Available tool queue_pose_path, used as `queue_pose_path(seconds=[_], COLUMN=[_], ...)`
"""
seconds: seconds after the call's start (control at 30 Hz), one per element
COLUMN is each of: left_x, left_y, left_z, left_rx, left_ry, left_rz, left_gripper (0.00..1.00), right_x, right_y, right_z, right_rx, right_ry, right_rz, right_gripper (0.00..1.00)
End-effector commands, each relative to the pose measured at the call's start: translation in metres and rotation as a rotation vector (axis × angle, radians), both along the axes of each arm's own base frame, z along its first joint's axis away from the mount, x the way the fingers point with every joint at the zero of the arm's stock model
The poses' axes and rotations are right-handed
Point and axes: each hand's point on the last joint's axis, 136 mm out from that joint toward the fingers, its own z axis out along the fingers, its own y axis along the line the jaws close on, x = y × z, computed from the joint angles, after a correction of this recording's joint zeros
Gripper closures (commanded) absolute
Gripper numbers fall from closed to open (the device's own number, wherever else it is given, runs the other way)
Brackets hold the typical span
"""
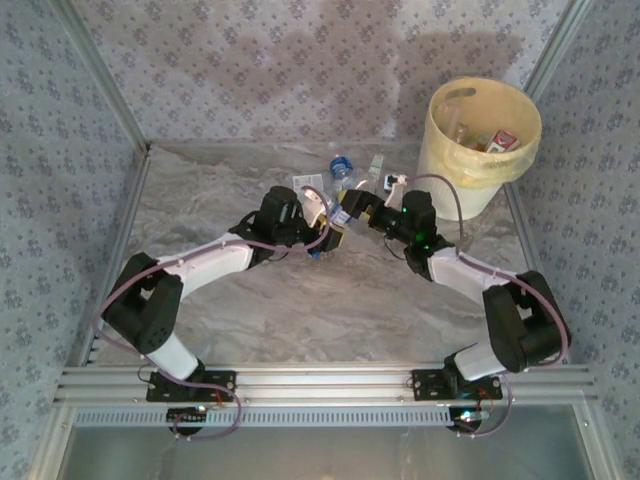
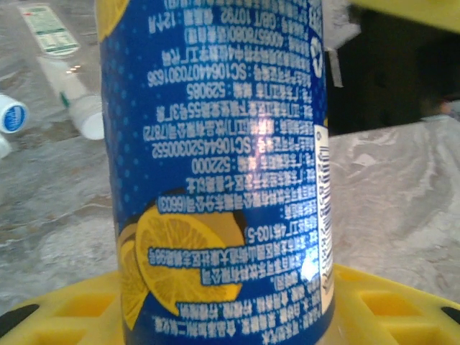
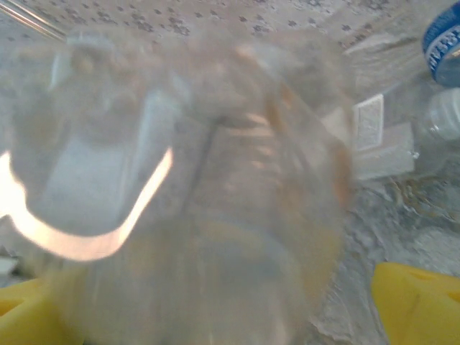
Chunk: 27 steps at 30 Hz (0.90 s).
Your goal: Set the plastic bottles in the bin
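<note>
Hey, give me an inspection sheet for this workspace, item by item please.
Surface: marbled grey tabletop, no spills seen.
Job's things: bin far right, a few items inside; blue-labelled bottle at the grippers; blue-capped bottle loose behind them.
Clutter: clear bottle with a white label on the table.
Grippers: left gripper shut on the blue-labelled bottle; right gripper open around the clear end of the same bottle.
Cables: purple cables looped along both arms.
Surroundings: patterned wall panels; aluminium rail at the near edge.
</note>
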Motion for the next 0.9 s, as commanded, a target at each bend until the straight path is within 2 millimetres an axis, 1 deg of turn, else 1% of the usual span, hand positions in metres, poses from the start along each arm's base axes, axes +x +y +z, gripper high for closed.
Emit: queue_pose_path(seconds=[0.0,0.07,0.13,0.17,0.27,0.33,0.4,0.47,0.57,0.6,0.7,0.77,0.87], left_x=[-0.016,-0.018,-0.019,-0.019,-0.015,-0.009,-0.006,-0.005,-0.006,-0.006,-0.006,-0.004,0.004], left_y=[-0.013,-0.016,-0.017,-0.018,-0.017,-0.015,-0.013,-0.014,-0.014,-0.013,-0.005,0.006,0.029], left_z=[0.013,0.013,0.011,0.011,0.009,0.006,0.005,0.007,0.014,0.019,0.035,0.049,0.065], left_rx=[-0.053,-0.046,-0.045,-0.044,-0.032,-0.02,-0.02,-0.033,-0.067,-0.082,-0.137,-0.182,-0.228], left_ry=[0.006,-0.001,0.005,0.009,0.021,0.028,0.031,0.045,0.074,0.074,0.057,0.038,0.013], left_rz=[-0.082,-0.089,-0.09,-0.092,-0.073,-0.031,-0.011,-0.001,-0.008,-0.007,0.008,0.037,0.117], left_gripper=[0.6,0.59,0.59,0.58,0.5,0.41,0.29,0.17,0.05,0.02,0.02,0.02,0.02], right_x=[0.015,0.023,0.028,0.029,0.027,0.023,0.02,0.018,0.016,0.015,0.013,0.01,0.005], right_y=[0.003,0.001,-0.001,-0.001,-0.001,-0.001,-0.001,-0.002,-0.005,-0.007,-0.014,-0.022,-0.037], right_z=[0.027,0.018,0.016,0.016,0.012,0.009,0.007,0.006,0.011,0.012,0.021,0.028,0.041], right_rx=[0.05,0.044,0.045,0.046,0.041,0.032,0.018,0.005,-0.016,-0.026,-0.059,-0.09,-0.175], right_ry=[-0.073,-0.043,-0.031,-0.031,-0.01,0.001,0.006,0.007,-0.009,-0.014,-0.033,-0.051,-0.089], right_rz=[-0.038,-0.074,-0.094,-0.099,-0.1,-0.087,-0.076,-0.072,-0.071,-0.072,-0.078,-0.088,-0.119], right_gripper=[0.0,0.0,0.02,0.05,0.22,0.28,0.34,0.38,0.41,0.41,0.42,0.43,0.43])
